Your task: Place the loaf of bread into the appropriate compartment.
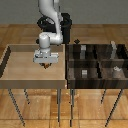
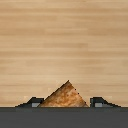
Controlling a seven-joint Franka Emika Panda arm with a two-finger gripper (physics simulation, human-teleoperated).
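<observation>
The loaf of bread (image 2: pixel 64 96) is a small brown block with darker patches, and in the wrist view it sits between my two fingertips (image 2: pixel 33 102) with one corner pointing away from the camera. My gripper (image 2: pixel 65 103) is shut on it, both fingers touching its sides. In the exterior view the gripper (image 1: pixel 46 63) hangs low over the light wooden tray (image 1: pixel 20 67), towards that tray's right side. Only a brown speck of the loaf (image 1: pixel 47 65) shows beneath the hand.
A dark box with several compartments (image 1: pixel 97 62) stands at the exterior view's right of the tray. Small grey-white pieces (image 1: pixel 84 73) lie in some compartments. The tray has raised walls (image 1: pixel 6 59). A small dark object (image 1: pixel 76 41) sits at the box's far edge.
</observation>
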